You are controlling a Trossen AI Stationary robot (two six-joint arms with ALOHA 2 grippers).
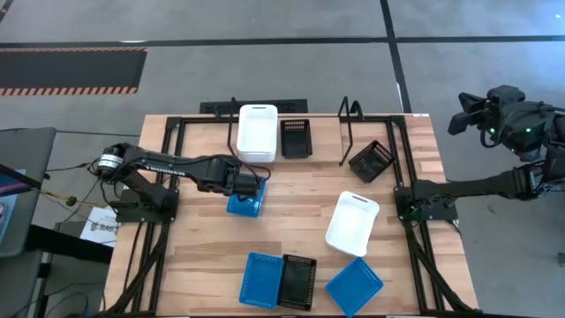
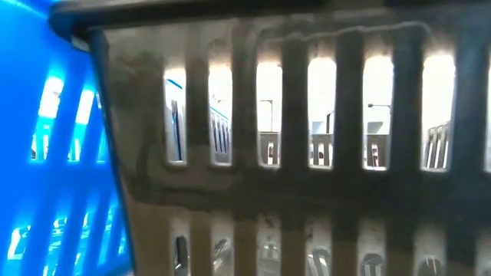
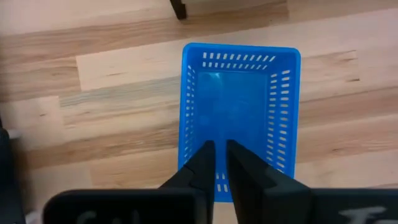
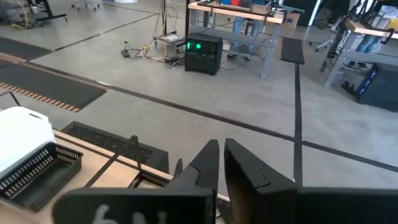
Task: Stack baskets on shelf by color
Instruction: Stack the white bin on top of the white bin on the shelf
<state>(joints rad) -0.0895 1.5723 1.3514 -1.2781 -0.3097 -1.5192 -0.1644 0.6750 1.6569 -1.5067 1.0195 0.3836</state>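
My left gripper (image 1: 256,185) (image 3: 219,148) is shut and points down over one short end of a blue basket (image 1: 244,206) (image 3: 239,106), which lies flat and open side up on the table. The shelf (image 1: 349,132) stands along the far edge. It holds a white basket (image 1: 257,132) with a black basket (image 1: 296,139) beside it. My right gripper (image 4: 219,155) is shut and waits off the table's far right corner (image 1: 461,119). My left gripper's shut fingers (image 3: 205,165) stand from above over the blue basket's short wall (image 3: 217,182) nearest the wrist camera. I cannot tell whether they touch it.
A tilted black basket (image 1: 371,161) sits by the shelf's right divider. A white basket (image 1: 353,223) lies right of centre. A blue basket (image 1: 260,280), a black one (image 1: 297,283) and another blue one (image 1: 355,287) lie at the near edge. The first two (image 2: 54,153) (image 2: 307,176) block the low view.
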